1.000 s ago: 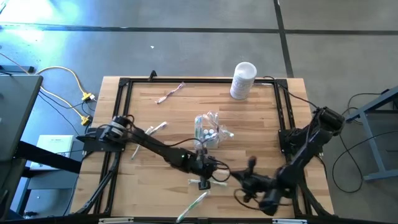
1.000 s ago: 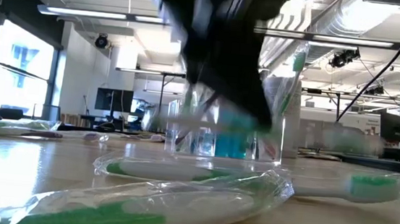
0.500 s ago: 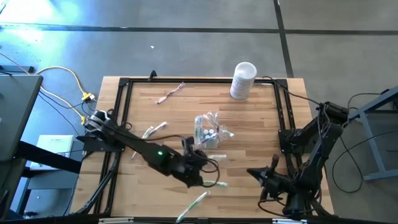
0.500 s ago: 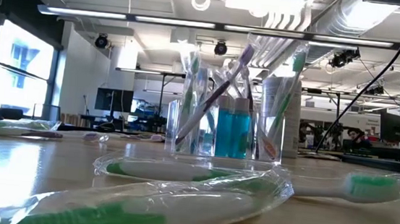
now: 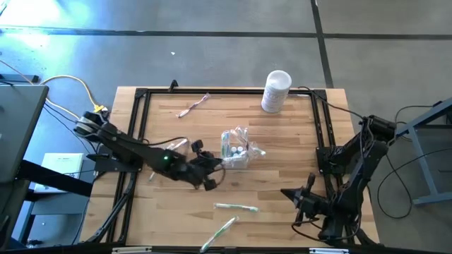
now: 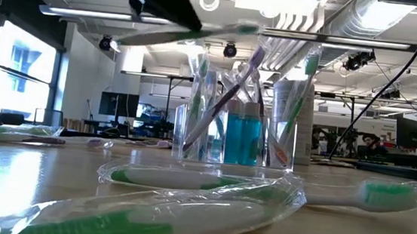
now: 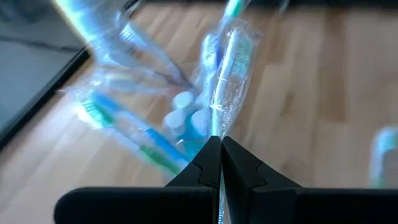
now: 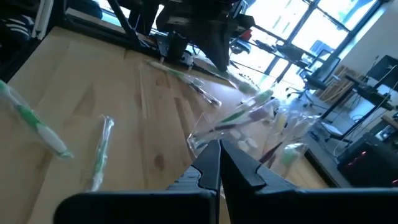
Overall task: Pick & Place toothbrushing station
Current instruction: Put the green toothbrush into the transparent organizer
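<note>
High view, looking straight down: the left gripper (image 5: 210,171) is clamped on a wrapped toothbrush (image 7: 230,59), carried aloft just at 8 o'clock of the clear plastic cup (image 5: 235,149), likely so it can drop in among the brushes and teal tubes (image 6: 241,139) standing there. That arm stretches raised from 9 o'clock toward the counter (image 5: 296,141) centre. Two more toothbrushes lie at 6 o'clock. The right gripper (image 5: 298,197), fingers together and empty, waits near 4 o'clock

Clear cup (image 5: 235,149) upright, mid-table; toothbrushes (image 6: 224,99) inside
</note>
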You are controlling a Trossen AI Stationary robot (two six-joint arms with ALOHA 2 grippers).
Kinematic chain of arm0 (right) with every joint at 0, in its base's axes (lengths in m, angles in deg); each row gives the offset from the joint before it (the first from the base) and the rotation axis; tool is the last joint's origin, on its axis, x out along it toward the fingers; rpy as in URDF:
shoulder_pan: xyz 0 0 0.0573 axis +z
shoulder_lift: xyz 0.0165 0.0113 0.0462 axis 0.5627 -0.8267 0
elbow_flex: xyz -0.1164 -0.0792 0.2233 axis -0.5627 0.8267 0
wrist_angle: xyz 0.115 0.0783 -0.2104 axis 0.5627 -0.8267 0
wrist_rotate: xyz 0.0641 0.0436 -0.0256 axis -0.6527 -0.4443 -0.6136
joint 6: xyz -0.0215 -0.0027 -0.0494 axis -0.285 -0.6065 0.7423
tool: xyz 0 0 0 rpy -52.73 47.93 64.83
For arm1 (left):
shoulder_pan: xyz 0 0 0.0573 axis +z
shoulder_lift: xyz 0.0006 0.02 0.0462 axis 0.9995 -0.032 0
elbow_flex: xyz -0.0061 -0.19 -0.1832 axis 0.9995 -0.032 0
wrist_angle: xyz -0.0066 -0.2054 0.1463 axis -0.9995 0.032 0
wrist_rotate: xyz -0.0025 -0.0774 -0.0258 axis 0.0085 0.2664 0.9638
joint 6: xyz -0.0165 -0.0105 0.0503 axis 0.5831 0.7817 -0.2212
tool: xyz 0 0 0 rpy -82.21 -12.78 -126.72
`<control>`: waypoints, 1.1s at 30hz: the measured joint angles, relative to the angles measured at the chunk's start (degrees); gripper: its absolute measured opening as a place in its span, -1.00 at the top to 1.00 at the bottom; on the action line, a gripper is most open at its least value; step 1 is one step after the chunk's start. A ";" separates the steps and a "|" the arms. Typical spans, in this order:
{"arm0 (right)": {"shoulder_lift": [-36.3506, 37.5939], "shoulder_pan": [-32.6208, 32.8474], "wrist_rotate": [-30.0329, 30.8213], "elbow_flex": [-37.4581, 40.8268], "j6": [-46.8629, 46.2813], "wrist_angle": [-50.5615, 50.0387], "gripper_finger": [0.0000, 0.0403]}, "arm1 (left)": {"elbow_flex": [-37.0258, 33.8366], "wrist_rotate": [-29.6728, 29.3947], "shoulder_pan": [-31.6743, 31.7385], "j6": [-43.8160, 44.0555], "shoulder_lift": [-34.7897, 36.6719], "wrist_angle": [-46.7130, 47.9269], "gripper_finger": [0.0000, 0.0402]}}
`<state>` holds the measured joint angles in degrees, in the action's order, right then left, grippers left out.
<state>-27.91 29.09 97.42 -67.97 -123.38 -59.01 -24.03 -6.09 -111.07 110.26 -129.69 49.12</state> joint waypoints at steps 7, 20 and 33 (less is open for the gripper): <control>0.00 0.00 -1.49 3.99 0.00 9.39 0.99 | -20.80 1.98 -2.65 -17.77 7.11 -45.69 1.00; -0.02 -0.50 -2.85 9.41 0.02 24.18 0.99 | -38.91 23.86 13.75 -13.76 -4.59 -98.94 1.00; -0.04 -3.10 -6.55 9.41 0.57 24.82 0.99 | -27.92 30.76 19.30 -10.46 -18.62 -101.69 1.00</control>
<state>-27.96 25.99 90.86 -58.56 -122.80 -34.20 -51.94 24.67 -91.77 99.80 -148.31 -52.57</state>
